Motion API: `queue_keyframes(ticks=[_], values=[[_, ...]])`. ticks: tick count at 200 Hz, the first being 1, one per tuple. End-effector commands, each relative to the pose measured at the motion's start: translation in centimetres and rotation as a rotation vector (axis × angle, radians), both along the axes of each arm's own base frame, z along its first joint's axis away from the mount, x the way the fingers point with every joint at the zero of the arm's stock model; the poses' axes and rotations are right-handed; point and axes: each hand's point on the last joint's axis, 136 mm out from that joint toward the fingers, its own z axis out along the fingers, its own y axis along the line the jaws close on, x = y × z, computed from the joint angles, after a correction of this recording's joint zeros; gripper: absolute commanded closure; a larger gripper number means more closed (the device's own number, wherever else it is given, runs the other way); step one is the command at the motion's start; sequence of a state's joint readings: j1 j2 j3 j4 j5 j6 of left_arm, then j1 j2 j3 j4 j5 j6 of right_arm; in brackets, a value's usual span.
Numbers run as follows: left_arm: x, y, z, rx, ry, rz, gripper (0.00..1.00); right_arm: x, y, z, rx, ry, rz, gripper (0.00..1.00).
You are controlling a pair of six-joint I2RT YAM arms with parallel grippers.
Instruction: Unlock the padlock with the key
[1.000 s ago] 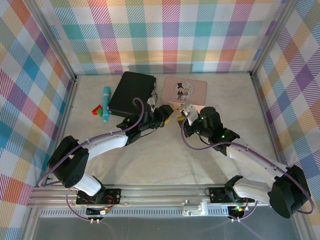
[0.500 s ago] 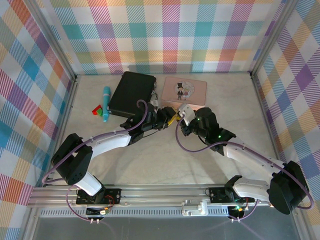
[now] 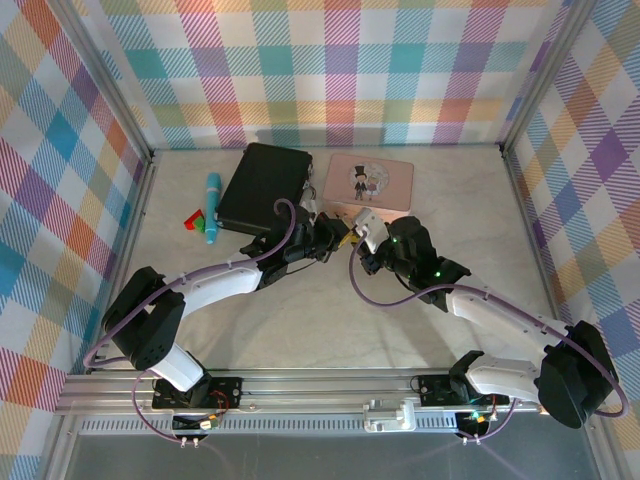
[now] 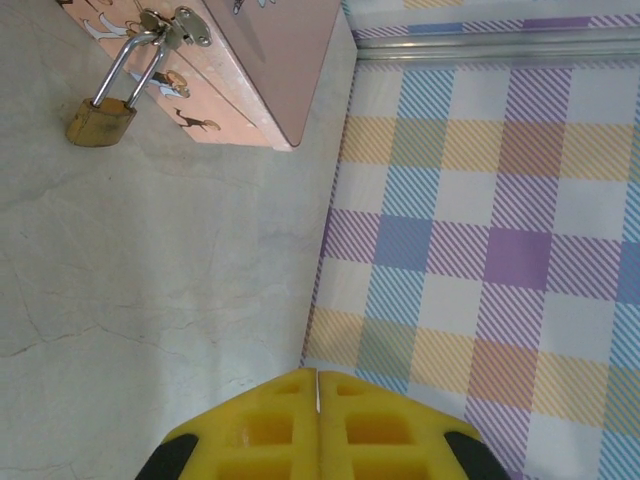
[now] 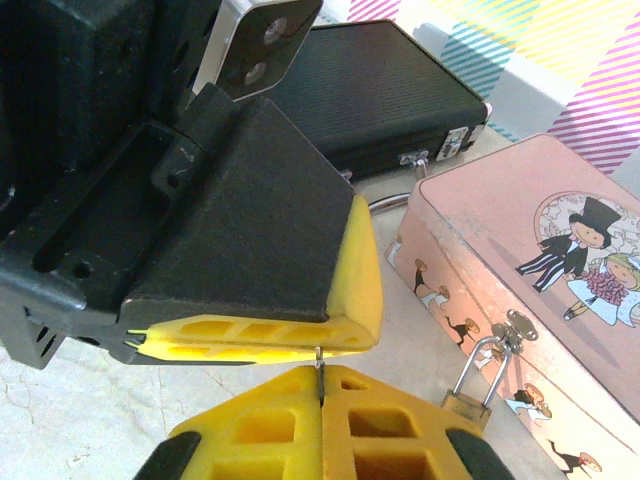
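The small brass padlock (image 4: 100,120) hangs by its silvery shackle from the hasp of the pink picture tin (image 4: 270,60). It also shows in the right wrist view, the padlock (image 5: 467,405) against the tin's front wall (image 5: 520,230). My two grippers meet tip to tip in front of the tin. The right gripper (image 5: 321,372) is shut on the thin metal key (image 5: 319,360), whose end pokes up into the left gripper's yellow fingers (image 5: 270,335). The left gripper (image 4: 318,372) is shut, with a silvery sliver of the key (image 4: 318,390) in its seam. From above, the left gripper (image 3: 338,236) and right gripper (image 3: 358,244) touch.
A black case (image 3: 262,188) lies left of the pink tin (image 3: 368,180). A teal tube (image 3: 212,207) and a small red-and-green object (image 3: 196,218) sit further left. Plaid walls enclose the pale table (image 3: 330,310) on three sides.
The left gripper has closed its jaws and shifted right to meet the right gripper. The right gripper has edged left, still shut on the key.
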State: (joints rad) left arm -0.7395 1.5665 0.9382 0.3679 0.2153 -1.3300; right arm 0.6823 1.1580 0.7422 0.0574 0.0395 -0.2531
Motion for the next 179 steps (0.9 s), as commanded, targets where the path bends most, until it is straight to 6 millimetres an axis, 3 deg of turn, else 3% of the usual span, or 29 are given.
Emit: queue_keyframes(ticks=[1, 22, 48, 91, 120, 141, 179], values=[[0.1, 0.2, -0.7, 0.049, 0.008, 0.014, 1.0, -0.6, 0.6, 1.4, 0.03, -0.037, 0.042, 1.0], [0.1, 0.4, -0.7, 0.066, -0.012, 0.013, 1.0, -0.9, 0.6, 2.2, 0.072, -0.031, 0.044, 1.0], [0.5, 1.0, -0.2, 0.109, -0.079, 0.014, 1.0, -0.6, -0.4, 3.6, 0.178, 0.018, -0.033, 0.74], [0.9, 1.8, 1.8, 0.153, -0.295, -0.004, 1.0, 0.2, -2.8, 5.0, 0.493, 0.319, -0.135, 0.62], [0.5, 1.2, 4.2, 0.135, -0.501, -0.059, 1.0, 0.0, -2.2, 5.0, 0.648, 0.475, -0.114, 0.57], [-0.2, 1.2, 5.4, 0.113, -0.635, -0.082, 1.0, -0.9, -0.8, 5.6, 0.73, 0.528, 0.025, 0.54], [-2.0, 1.7, 7.2, 0.066, -0.787, -0.107, 1.0, -1.1, -0.4, 5.6, 0.829, 0.574, 0.131, 0.61]])
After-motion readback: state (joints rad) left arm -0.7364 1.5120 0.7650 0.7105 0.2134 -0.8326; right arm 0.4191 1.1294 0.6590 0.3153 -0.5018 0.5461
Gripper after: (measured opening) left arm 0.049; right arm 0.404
